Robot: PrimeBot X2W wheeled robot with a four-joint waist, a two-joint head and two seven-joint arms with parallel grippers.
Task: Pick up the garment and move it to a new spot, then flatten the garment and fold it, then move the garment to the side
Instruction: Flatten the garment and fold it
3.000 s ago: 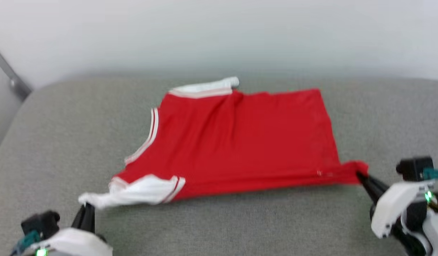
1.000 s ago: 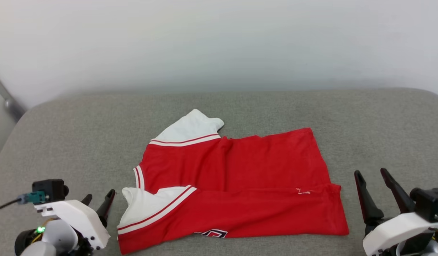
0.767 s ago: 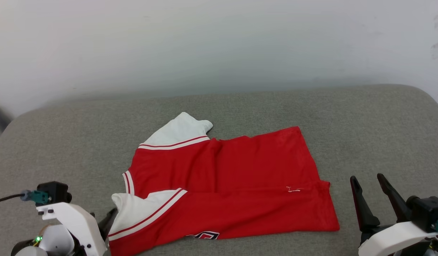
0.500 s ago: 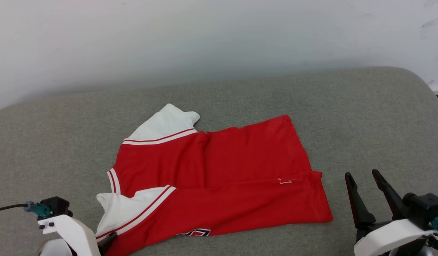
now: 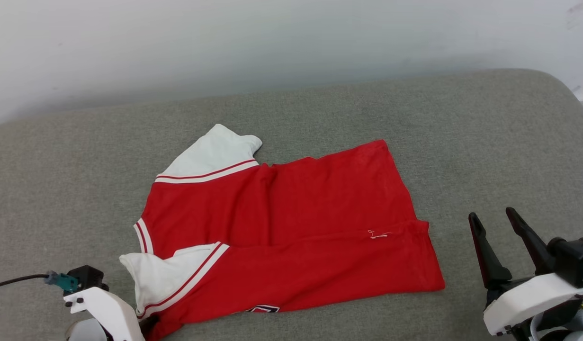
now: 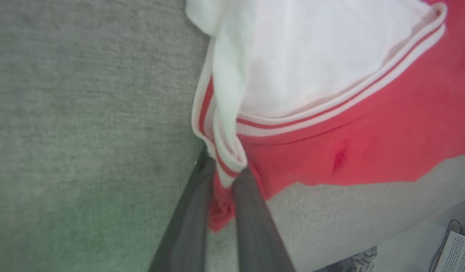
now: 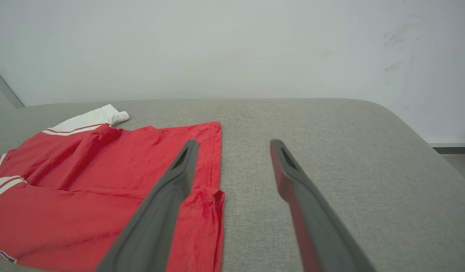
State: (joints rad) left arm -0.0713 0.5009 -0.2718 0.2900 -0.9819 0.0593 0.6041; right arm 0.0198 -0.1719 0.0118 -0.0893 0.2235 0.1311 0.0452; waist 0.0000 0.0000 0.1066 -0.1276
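Grey upholstered padding (image 5: 461, 118) carries the red jersey (image 5: 291, 213), spread flat with its near edge seemingly folded over, so folding looks part done: my left hand (image 6: 224, 170) pinches the near sleeve corner (image 6: 226, 151), my right hand (image 5: 491, 215) gapes empty beside the hem (image 5: 431, 265).

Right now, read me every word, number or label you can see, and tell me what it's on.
No text reads clearly.
Shirt: a sliver of black, white-edged print peeks out at its near edge; the rest is folded under, so it is unreadable.
Sheet in the corner of the left wrist view: lines of print, too small and blurred to read.
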